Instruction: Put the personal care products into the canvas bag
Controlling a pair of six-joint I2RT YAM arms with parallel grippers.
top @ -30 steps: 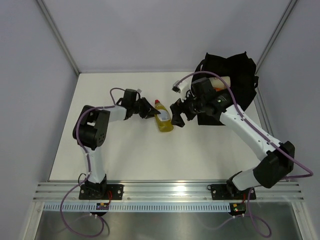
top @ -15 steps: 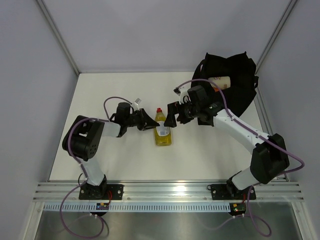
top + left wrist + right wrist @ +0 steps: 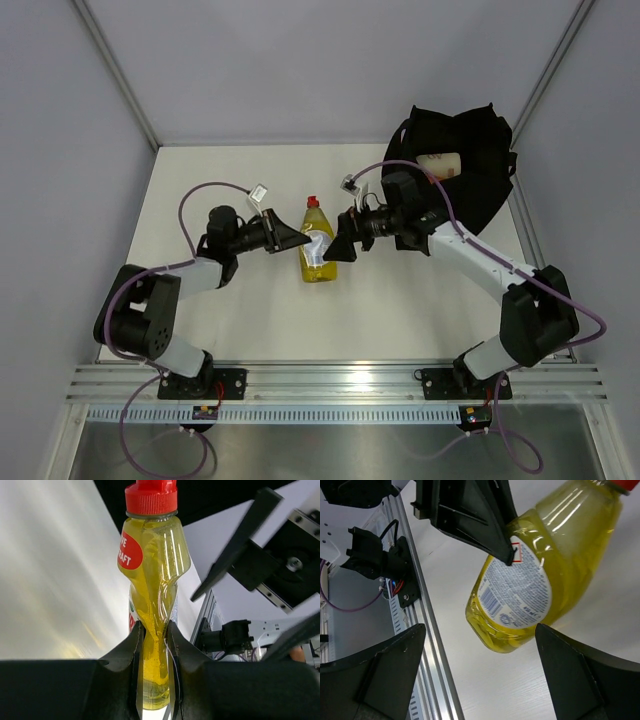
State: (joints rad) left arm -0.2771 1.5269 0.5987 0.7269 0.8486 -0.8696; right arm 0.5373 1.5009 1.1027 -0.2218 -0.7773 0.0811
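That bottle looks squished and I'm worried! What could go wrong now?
1. The left gripper pinches the yellow bottle at its thin waist, so it might twist or slip out.
2. The right gripper is open right next to it. Closing in, its fingers might bump the left ones.
3. The bag is off to the side, so a dropped bottle would likely land on the table.

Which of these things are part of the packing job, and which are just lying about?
Part of the job: yellow bottle, pinched in the left hand; open right hand beside it; black canvas bag; cream bottle inside it.

Just there: white table, metal rail, purple cables.
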